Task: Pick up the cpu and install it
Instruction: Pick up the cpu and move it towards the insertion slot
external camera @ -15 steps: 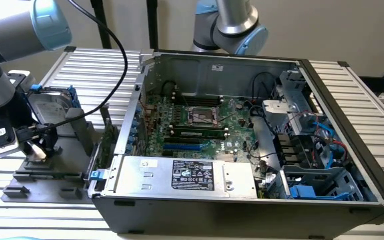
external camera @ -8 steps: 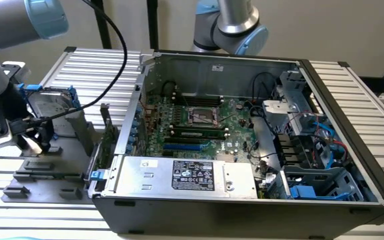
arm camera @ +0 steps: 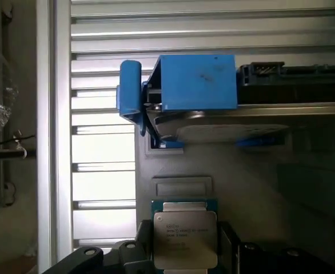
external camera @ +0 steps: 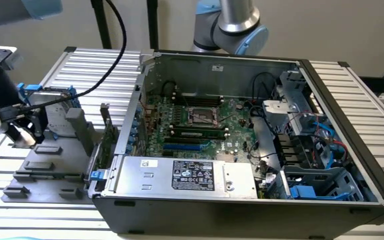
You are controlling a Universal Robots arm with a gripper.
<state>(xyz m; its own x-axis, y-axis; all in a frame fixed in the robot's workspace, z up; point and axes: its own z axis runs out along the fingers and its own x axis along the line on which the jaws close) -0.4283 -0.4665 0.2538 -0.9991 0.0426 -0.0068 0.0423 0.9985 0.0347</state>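
Observation:
The cpu [arm camera: 184, 238], a small square chip with a silver-grey top and printed text, lies between my gripper's [arm camera: 184, 256] black fingers [arm camera: 138, 252], which sit against two opposite sides of it. In the exterior view my gripper [external camera: 18, 136] hangs low over the grey parts fixture [external camera: 52, 170] at that view's left, with a pale shape between its fingers. The open computer case [external camera: 352, 125] lies on its side at centre. On its green motherboard, the square processor socket [external camera: 202, 116] stands uncovered, well apart from my gripper.
A silver hard drive in a blue frame [arm camera: 199, 83] stands on the fixture just beyond the cpu. A silver power supply box with a black label [external camera: 185, 175] fills the case's near side. A black cable [external camera: 112, 55] drapes toward the arm. Slatted aluminium table [external camera: 372, 95] all around.

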